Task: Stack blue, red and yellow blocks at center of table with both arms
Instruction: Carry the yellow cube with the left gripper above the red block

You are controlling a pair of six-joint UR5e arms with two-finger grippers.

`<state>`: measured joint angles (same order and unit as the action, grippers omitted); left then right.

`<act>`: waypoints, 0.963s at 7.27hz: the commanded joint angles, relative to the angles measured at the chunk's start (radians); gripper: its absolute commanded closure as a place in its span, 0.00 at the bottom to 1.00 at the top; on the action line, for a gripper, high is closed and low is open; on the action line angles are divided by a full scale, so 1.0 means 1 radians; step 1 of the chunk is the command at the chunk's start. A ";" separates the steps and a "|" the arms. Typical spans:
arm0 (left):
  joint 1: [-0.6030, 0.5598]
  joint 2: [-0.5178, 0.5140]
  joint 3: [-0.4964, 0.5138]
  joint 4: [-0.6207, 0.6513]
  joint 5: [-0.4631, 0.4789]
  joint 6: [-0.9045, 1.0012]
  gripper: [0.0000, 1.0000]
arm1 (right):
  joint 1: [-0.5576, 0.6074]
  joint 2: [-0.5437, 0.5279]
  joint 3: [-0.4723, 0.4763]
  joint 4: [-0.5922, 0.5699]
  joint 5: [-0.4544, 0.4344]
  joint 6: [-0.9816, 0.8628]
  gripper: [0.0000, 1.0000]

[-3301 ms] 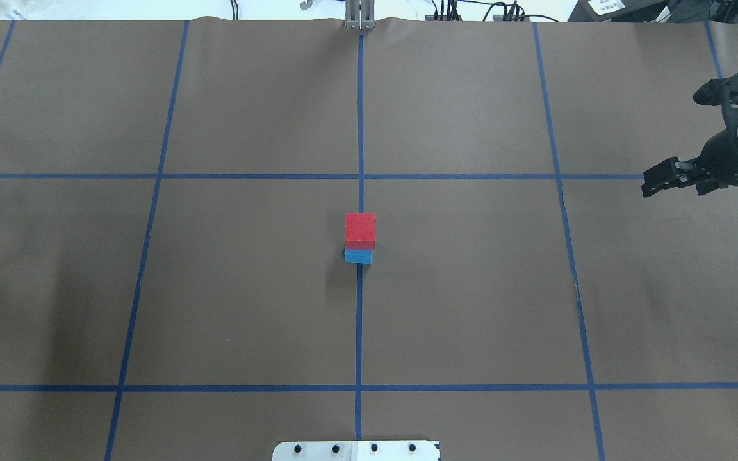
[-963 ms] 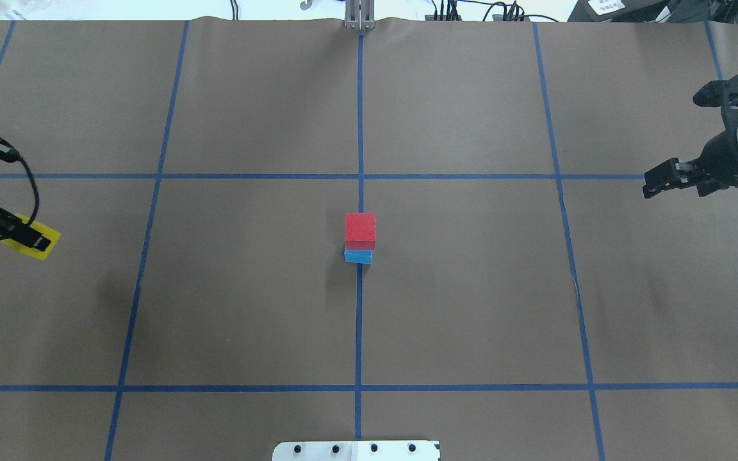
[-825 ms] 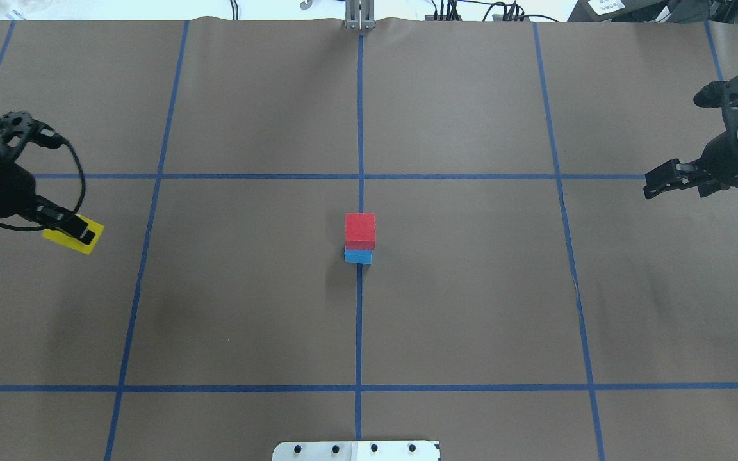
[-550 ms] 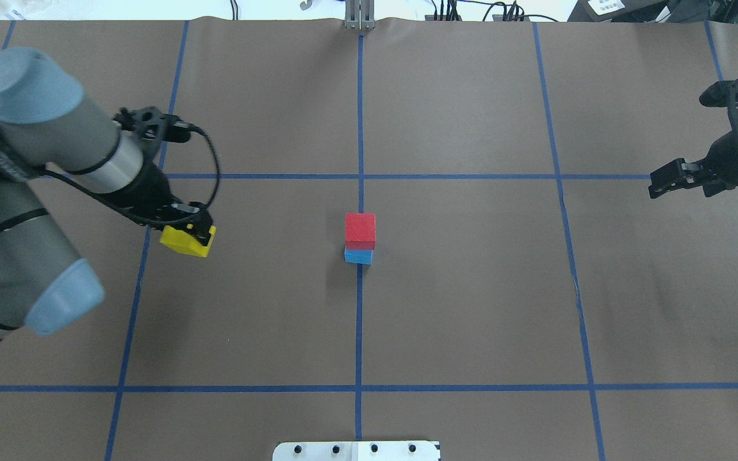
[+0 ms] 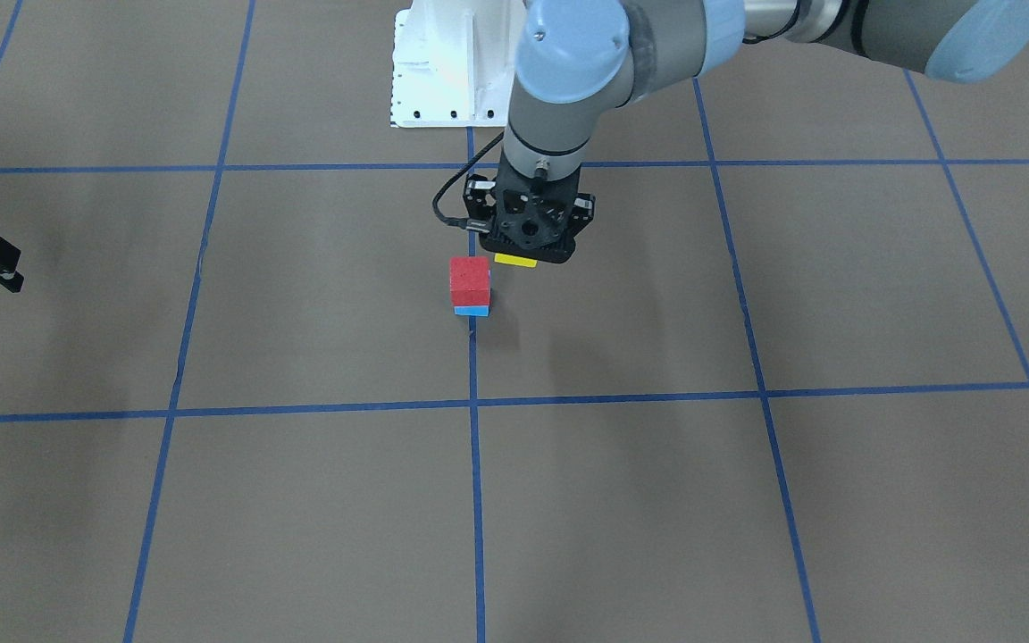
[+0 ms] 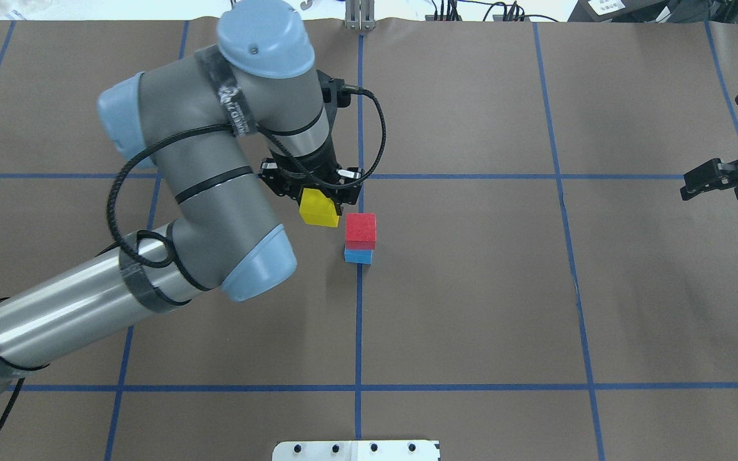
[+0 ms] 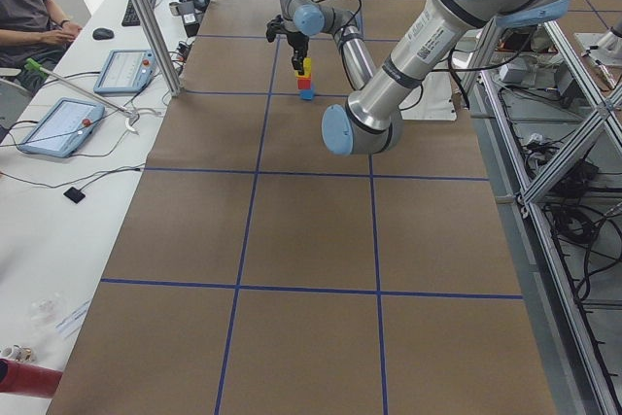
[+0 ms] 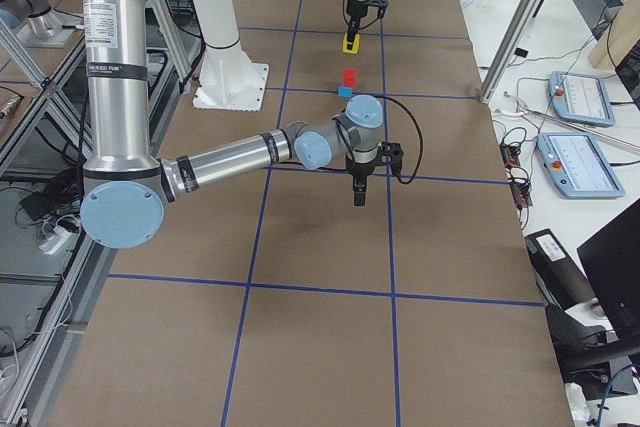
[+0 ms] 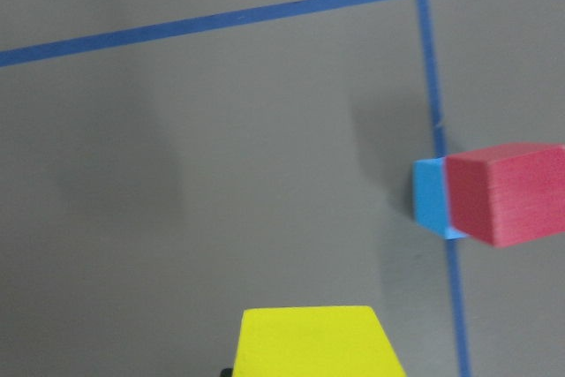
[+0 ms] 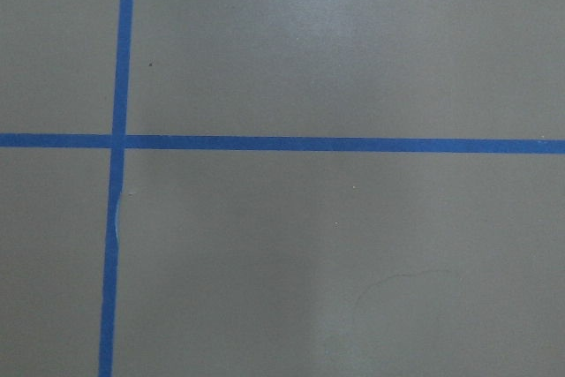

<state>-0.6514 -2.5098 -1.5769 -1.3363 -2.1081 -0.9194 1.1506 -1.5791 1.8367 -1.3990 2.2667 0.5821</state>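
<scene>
Brown paper worktop (image 6: pixel 471 307) with a blue tape grid; the grey-and-blue left arm (image 6: pixel 215 192) extends to centre, its left tool (image 6: pixel 319 203) clamped on the yellow cube-shaped block (image 6: pixel 318 212), held clear of the worktop just beside the stack. The black right tool (image 6: pixel 696 187) is well apart near the right edge, open or closed I can't tell. The red cube block (image 6: pixel 360 229) sits on the blue cube block (image 6: pixel 357 257) on the centre line.

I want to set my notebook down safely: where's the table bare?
Bare: the squares between the red block, stacked on the blue block, and the right gripper. Crowded: just beside that stack, where the left gripper holds the yellow block.
</scene>
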 commanded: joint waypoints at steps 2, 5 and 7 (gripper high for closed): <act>0.027 -0.090 0.176 -0.049 0.022 -0.009 1.00 | 0.046 -0.004 -0.048 0.000 0.080 -0.056 0.00; 0.050 -0.084 0.176 -0.050 0.022 -0.059 1.00 | 0.046 -0.004 -0.048 0.000 0.083 -0.054 0.00; 0.076 -0.078 0.175 -0.081 0.051 -0.159 1.00 | 0.046 -0.004 -0.050 0.000 0.083 -0.053 0.00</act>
<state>-0.5915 -2.5921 -1.4019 -1.3977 -2.0715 -1.0277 1.1964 -1.5831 1.7882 -1.3990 2.3500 0.5285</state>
